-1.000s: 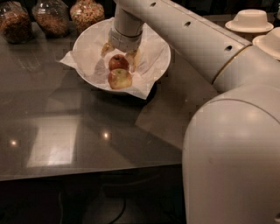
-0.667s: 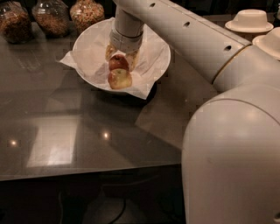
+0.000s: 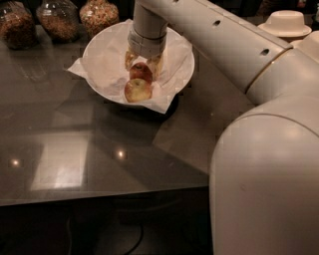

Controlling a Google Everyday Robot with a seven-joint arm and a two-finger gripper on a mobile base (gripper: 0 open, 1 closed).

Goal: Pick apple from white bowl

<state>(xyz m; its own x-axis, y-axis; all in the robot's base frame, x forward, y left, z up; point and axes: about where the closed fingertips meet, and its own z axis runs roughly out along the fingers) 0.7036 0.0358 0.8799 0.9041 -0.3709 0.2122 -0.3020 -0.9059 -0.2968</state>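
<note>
Within the white bowl [image 3: 88,55] the claw [image 3: 143,63] is crowded by a paler apple [image 3: 138,90]; jars [image 3: 99,15] are ranged behind the bowl.

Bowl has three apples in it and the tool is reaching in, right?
No. The camera view shows two apples in the bowl, not three: a red apple and a paler apple. The tool is reaching in, at the red apple.

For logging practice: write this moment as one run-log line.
end effector: inside white bowl, at red apple | red apple: in bowl | yellow-green apple: in front
</note>
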